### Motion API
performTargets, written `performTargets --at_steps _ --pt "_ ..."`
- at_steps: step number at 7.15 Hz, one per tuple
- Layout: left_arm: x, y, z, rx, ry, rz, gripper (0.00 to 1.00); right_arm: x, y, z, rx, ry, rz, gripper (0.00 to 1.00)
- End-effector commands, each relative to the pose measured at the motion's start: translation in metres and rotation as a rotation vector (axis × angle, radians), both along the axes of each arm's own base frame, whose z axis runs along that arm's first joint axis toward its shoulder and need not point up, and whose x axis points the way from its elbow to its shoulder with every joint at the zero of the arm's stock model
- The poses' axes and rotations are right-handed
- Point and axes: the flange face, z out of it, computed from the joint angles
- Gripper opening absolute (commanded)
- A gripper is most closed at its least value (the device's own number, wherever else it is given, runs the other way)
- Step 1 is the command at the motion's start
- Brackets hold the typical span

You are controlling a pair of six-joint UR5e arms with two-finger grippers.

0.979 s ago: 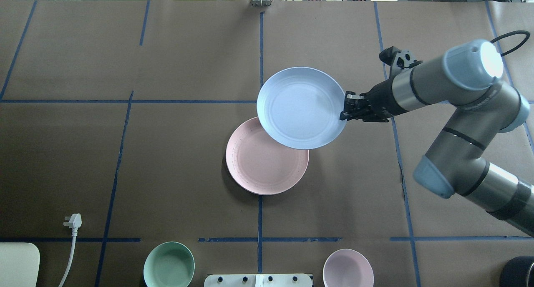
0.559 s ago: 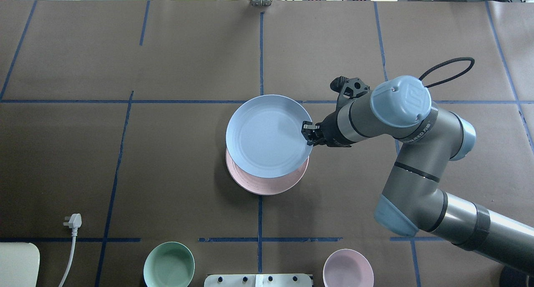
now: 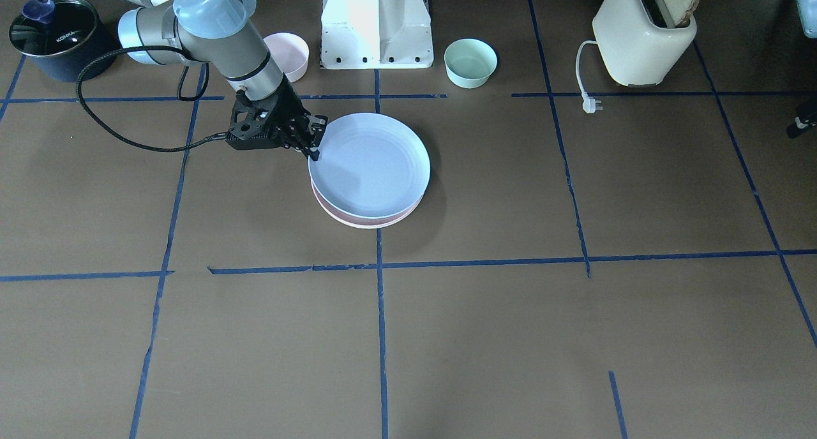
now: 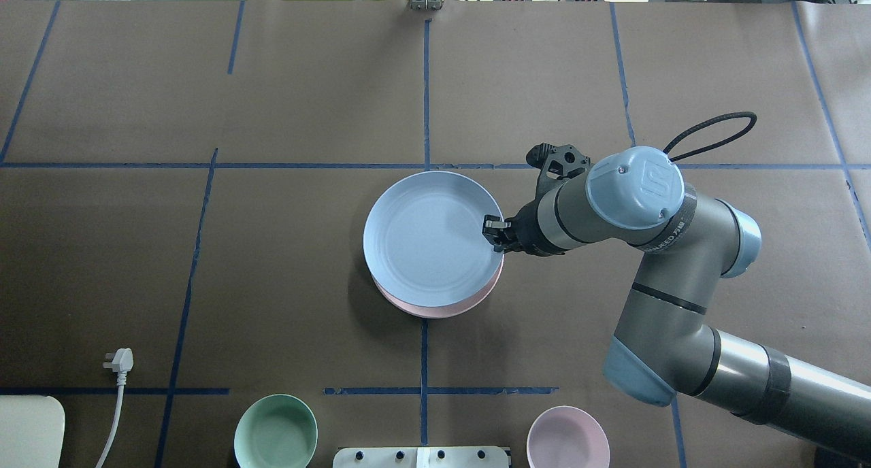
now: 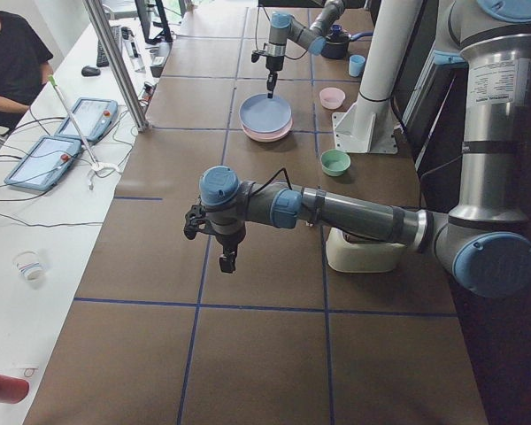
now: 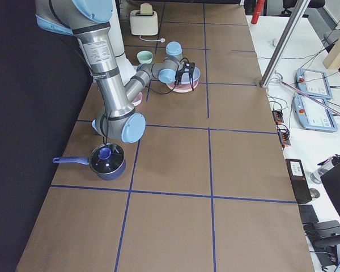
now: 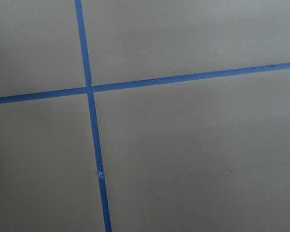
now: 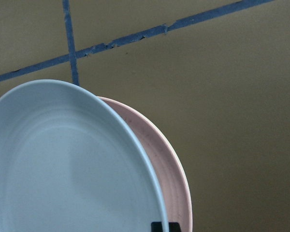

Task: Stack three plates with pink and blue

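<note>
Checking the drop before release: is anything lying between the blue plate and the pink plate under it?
Nothing visible does. The right gripper holds the blue plate by its rim, slightly offset over the pink plate. Only a bare pink crescent shows; the rest is hidden.

Pale blue plate (image 4: 429, 240) over pink plate (image 4: 437, 312)

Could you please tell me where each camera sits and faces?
Front-facing: across the table, facing the robot; right arm at view's left, right gripper on blue plate.
Overhead: behind the robot, looking forward and down; right arm enters right.
Exterior left: end at robot's left; left arm near, right far.
Exterior right: opposite end; right arm near.
Left wrist: down on taped table; no body.
Right wrist: past jaw tip onto blue plate over pink plate.
Overhead and front-facing share both plates.
</note>
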Motion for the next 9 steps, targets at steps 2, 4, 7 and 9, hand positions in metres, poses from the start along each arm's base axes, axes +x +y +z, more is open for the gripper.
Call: performTargets --at_steps 2,4,7,9 --pt "-0.001 0.000 -0.001 0.002 0.000 -0.002 1.00 0.001 0.001 -0.002 0.007 -0.002 0.004 1.00" --pt "-0.002 0.001 0.000 -0.001 0.001 -0.004 1.00 0.031 -0.029 -0.001 0.001 0.001 0.040 1.00" --pt "-0.010 0.001 0.002 -0.005 -0.001 -0.019 1.00 0.170 -0.097 0.051 0.111 0.154 -0.100 1.00" --pt "-0.025 0.007 0.010 0.000 -0.008 -0.023 1.00 0.284 -0.121 0.142 0.233 0.282 -0.214 1.00"
